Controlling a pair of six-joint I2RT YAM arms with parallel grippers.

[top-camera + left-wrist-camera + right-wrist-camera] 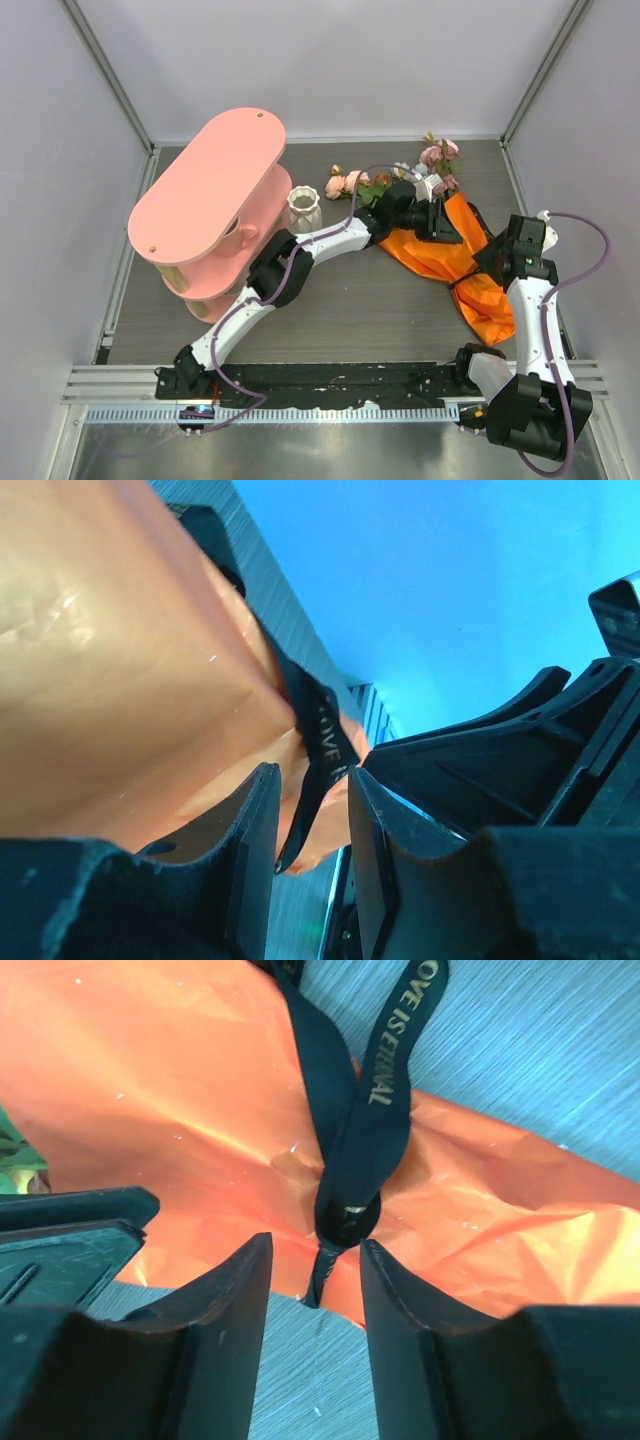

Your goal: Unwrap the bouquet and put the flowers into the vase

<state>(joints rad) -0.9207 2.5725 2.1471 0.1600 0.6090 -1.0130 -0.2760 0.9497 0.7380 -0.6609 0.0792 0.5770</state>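
A dark wood-grain table (330, 300) is seen from above, walled in by pale panels. On its left stands a pink two-tier shelf (205, 190) with rounded ends, and a cup (232, 238) sits on the lower tier.

Two white and black robot arms rise from the near edge. The left arm stretches diagonally across the table to the right, and the right arm bends inward from the right side.

The bouquet (450, 255) lies flat on the right half of the table. Its orange paper cone points toward the near right, and its open end faces the far wall. The flowers (348, 183), pink and peach roses with green leaves, spill out at the far end. Some lie just right of the vase, others near the back right corner. The vase (305, 210), small, white and ribbed with a flared rim, stands upright just right of the shelf, with nothing in it.

The left gripper (435, 218) is over the wide end of the cone. In its wrist view (310, 780) the jaws stand partly apart, and a tail of the black ribbon (315, 730) hangs through the gap. I cannot tell if the ribbon touches either finger.

The right gripper (490, 265) is at the cone's narrow part. Its wrist view (315, 1250) shows the jaws apart and holding nothing, with the ribbon knot (345, 1215) just beyond the fingertips.

Gold capitals on the ribbon read "OVE IS ETERNAL", with the first letter cut off. The left wrist view shows only "LOVE".
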